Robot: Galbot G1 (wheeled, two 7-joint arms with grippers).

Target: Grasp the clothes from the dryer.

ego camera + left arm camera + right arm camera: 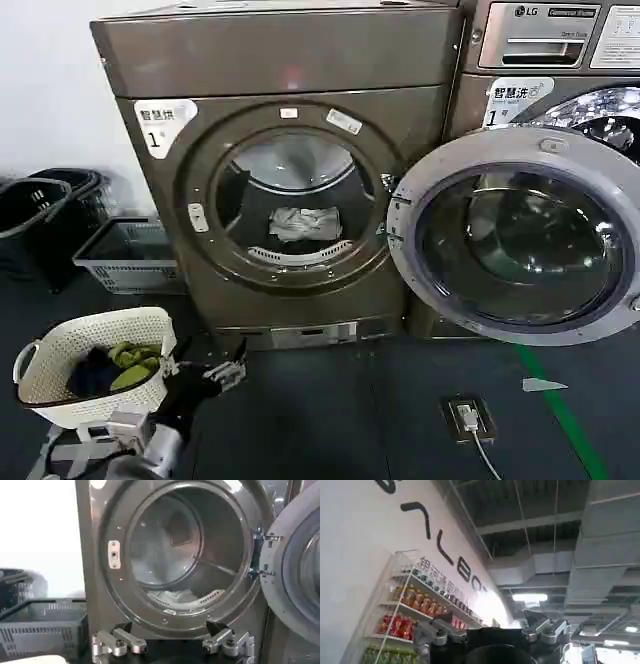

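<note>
The bronze-brown dryer [290, 60] stands ahead with its round door [520, 235] swung wide to the right. The clothes [305, 222], a small pale grey-white wrinkly bundle, lie on the bottom of the drum. My left gripper [232, 362] hangs low near the floor, in front of the dryer's lower left corner, well short of the porthole. In the left wrist view that gripper [171, 637] is open and empty, facing the drum, with the clothes [175, 597] beyond it. My right gripper [491, 630] is open, empty and tilted up towards the ceiling.
A white basket [60, 345] with green and dark garments sits at the lower left beside my left arm. A grey crate [125, 255] and black baskets [40, 205] stand left of the dryer. The LG machine [545, 40] is at the right. A floor socket [468, 418] with a cable lies ahead.
</note>
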